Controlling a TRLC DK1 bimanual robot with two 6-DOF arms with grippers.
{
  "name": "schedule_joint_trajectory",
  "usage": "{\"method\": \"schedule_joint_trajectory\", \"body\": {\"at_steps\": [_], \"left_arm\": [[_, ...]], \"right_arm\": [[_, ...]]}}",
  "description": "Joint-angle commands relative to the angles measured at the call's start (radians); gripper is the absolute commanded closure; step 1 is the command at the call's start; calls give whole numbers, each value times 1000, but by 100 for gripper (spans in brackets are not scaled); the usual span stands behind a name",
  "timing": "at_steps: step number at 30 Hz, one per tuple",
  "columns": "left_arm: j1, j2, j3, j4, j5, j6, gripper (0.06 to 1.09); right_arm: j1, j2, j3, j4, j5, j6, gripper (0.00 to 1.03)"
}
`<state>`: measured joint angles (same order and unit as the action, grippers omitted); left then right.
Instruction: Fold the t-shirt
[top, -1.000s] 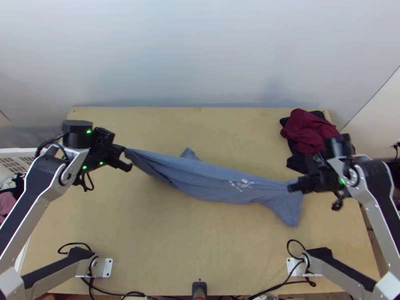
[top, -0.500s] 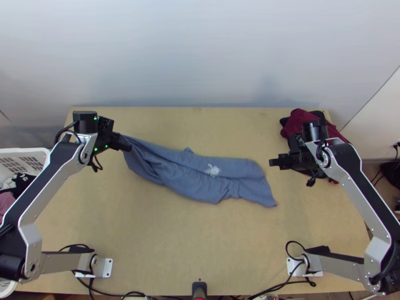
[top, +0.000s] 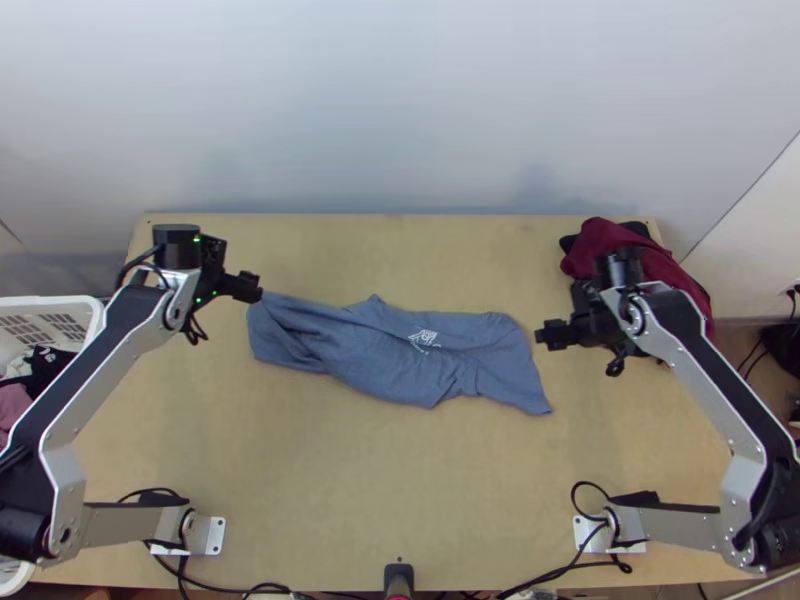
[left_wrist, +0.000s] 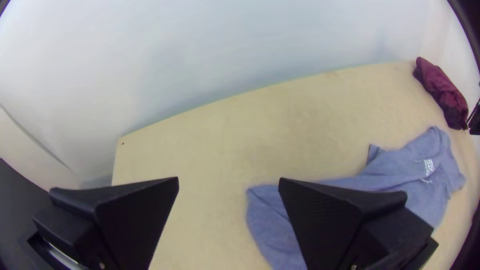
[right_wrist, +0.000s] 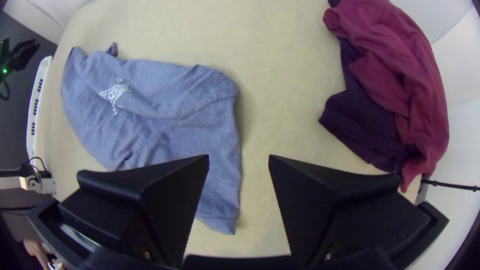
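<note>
T-shirt (top: 400, 350), blue with a white print, lies wrinkled and partly bunched across the middle of the wooden table (top: 350, 480). My left gripper (top: 254, 288), fingers parted and grasping nothing, is near one end; my right gripper (top: 541, 337), likewise spread and unladen, is near the other. Dark-red cloth (top: 605, 248) lies at the far right corner.

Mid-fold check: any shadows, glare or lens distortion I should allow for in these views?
Top view: faint soft shadows on the wall, no strong glare on the blue t-shirt. Left wrist view: the edge of the table by the wall looks bowed. Right wrist view: soft shadow beside the t-shirt, curved surroundings.
</note>
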<state>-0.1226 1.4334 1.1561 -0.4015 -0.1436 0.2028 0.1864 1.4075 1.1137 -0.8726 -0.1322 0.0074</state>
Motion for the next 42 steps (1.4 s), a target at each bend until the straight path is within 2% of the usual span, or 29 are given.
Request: {"method": "schedule_joint_trajectory", "body": {"at_steps": [1, 9, 19, 22, 33, 37, 40, 41, 42], "left_arm": [[-17, -110, 11, -172, 16, 24, 10], [-144, -237, -108, -280, 18, 66, 10], [-215, -248, -222, -254, -14, 144, 10], [-218, -255, -237, -252, -17, 144, 10], [-267, -304, -343, -241, -33, 159, 10], [-282, -300, -366, -209, -40, 164, 10], [-318, -289, -391, -178, -70, 176, 10], [-338, -284, -404, -157, -90, 187, 10], [-361, -280, -418, -134, -109, 198, 10]], "right_arm": [[41, 113, 3, 34, -4, -46, 45], [84, 320, 129, 95, -23, -58, 46], [128, 466, 215, 136, -29, -47, 46], [128, 489, 213, 150, -27, -49, 51], [85, 498, 210, 155, -18, -70, 51], [84, 499, 187, 219, -18, -80, 88], [85, 502, 184, 224, -18, -81, 94], [85, 499, 184, 224, -18, -81, 100], [85, 492, 187, 222, -18, -81, 100]]}}
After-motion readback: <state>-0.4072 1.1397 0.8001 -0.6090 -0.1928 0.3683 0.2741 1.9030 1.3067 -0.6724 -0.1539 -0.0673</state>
